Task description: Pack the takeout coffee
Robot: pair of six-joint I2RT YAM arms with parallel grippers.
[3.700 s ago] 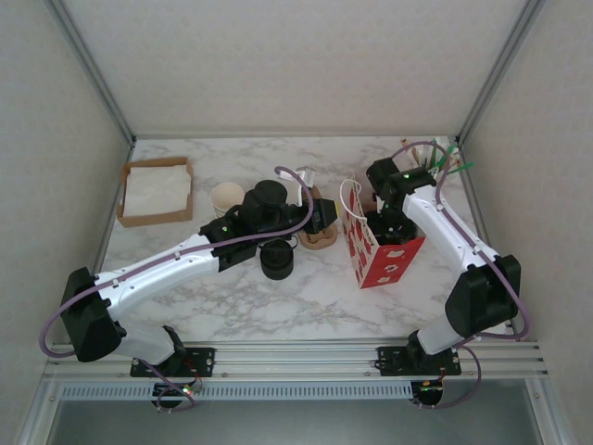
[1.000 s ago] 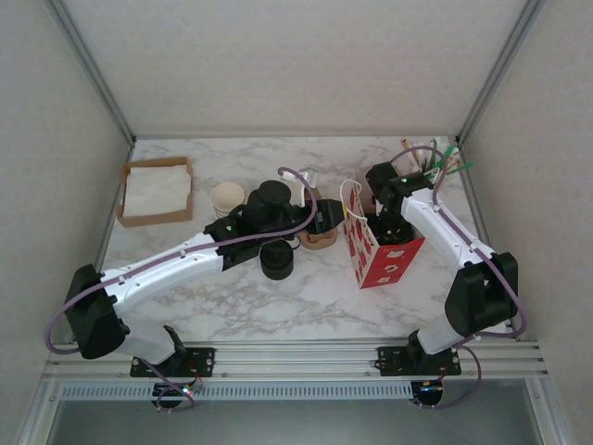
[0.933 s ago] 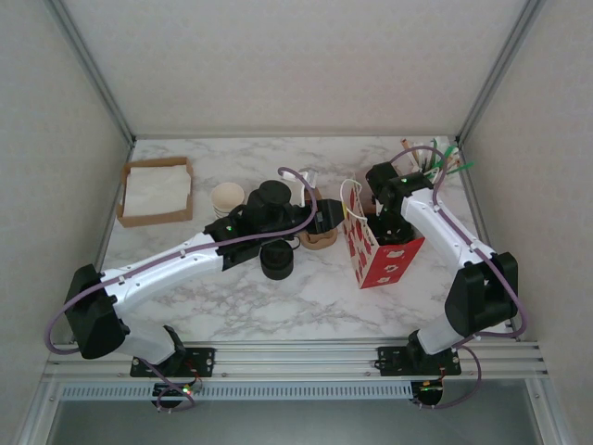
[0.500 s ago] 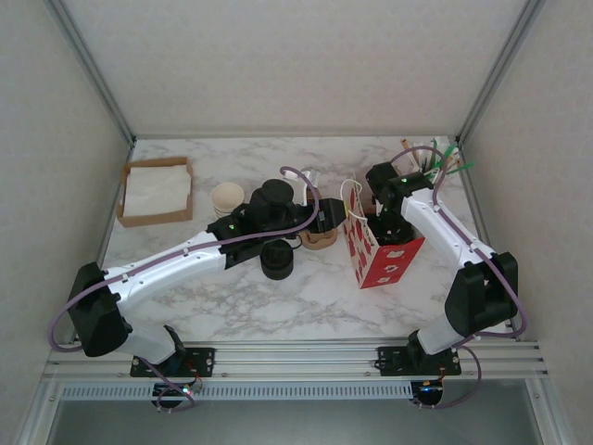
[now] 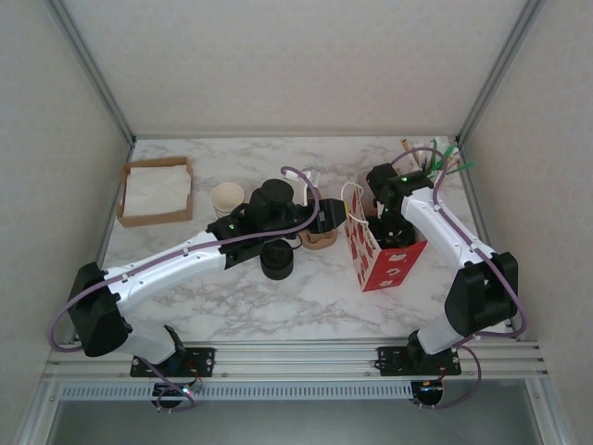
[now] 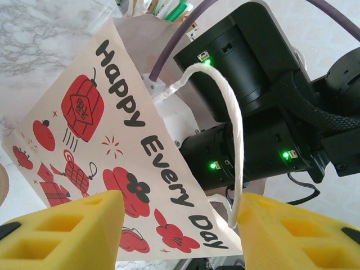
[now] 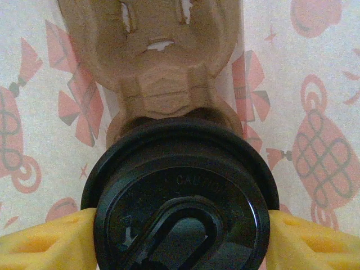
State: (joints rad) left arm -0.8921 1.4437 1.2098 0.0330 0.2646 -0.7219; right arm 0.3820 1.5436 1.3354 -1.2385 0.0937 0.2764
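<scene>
The left hand (image 6: pixel 177 209) is spread, its yellow fingers (image 6: pixel 67 225) apart just before the printed side of the paper bag (image 5: pixel 384 264), which stands on the counter (image 5: pixel 306 297). Further right, the right hand (image 7: pixel 180 236) pinches the takeout coffee (image 7: pixel 180 197) by its black lid, inside the bag's walls.

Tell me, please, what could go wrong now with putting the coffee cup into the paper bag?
1. The right jaws hold the takeout coffee around its lid; a squeeze could pop the lid loose.
2. The brown carrier lies below the cup in the paper bag; the cup may land askew on it and tip.
3. The bag's white cord handle hangs beside the open left jaws and might snag, tilting the bag.
</scene>
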